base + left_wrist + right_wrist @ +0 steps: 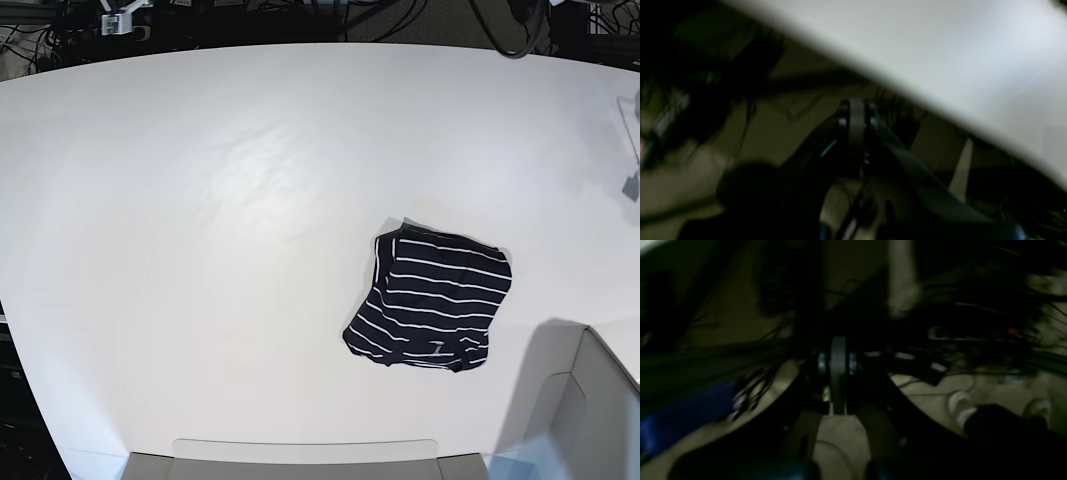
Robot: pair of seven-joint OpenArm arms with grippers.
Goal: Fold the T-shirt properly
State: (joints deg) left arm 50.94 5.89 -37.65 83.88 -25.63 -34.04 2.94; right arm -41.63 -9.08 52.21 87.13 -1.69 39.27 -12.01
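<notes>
Both hands are off the bench top and neither appears in the base view. Left hand (857, 116) in its wrist view has its two dark fingers pressed flat against each other, with nothing between them. Up and to the right of this hand runs the pale, blurred edge of the bench (940, 56); behind and below the hand lies a dim floor (683, 186) with dark shapes too blurred to name.

Right hand (838, 373) in its own wrist view is likewise closed tight, fingers together and holding nothing. Around it the view is dark and smeared: tangled cables (990, 316) lie up and to the right of the hand, and something blue (686, 416) sits down to its left.

In the base view the T-shirt (432, 298), navy with thin white stripes, lies folded into a compact, roughly square bundle on the white bench (200, 200), right of centre and toward the near edge. Neither hand touches it.
</notes>
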